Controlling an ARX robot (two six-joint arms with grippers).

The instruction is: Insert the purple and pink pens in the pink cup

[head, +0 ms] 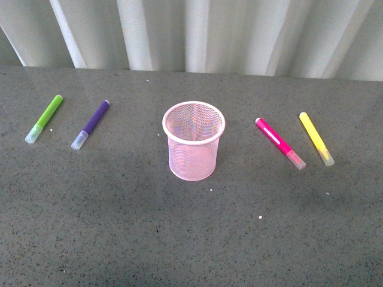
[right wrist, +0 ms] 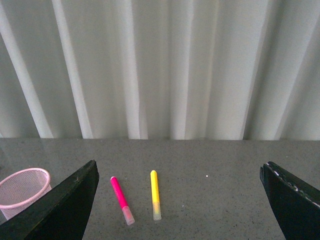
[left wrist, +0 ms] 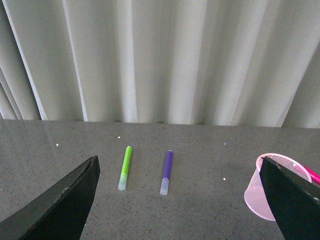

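**A:** Where are the pens lying right now?

**B:** The purple pen [head: 91, 124] is lying flat on the table [head: 179, 239], well to the left of the pink cup [head: 193, 149]. The pink pen [head: 280, 143] is lying flat on the cup's right. The cup is standing upright between them, and nothing is showing inside it.

**A:** And the arms?

**B:** The left gripper [left wrist: 178, 165] is hanging above the table with its jaws spread wide, holding nothing and facing the purple pen. The right gripper [right wrist: 179, 164] is gaping the same way, empty, facing the pink pen.

**A:** What are you worrying about from here?

**B:** Mostly the neighbours. A green marker [head: 44, 119] is lying near the purple pen and a yellow marker [head: 316, 139] near the pink one, each roughly parallel to its pen. A descent drifting sideways could be closing on the wrong colour.

**A:** Anything else?

**B:** The barrels are round, so an off-centre pinch could be rolling a pen away. The cup is looking light and narrow at the base, so a pen tip catching its rim could be tipping it. Both arms are also sharing one opening, so I am expecting a clash if they are arriving together.
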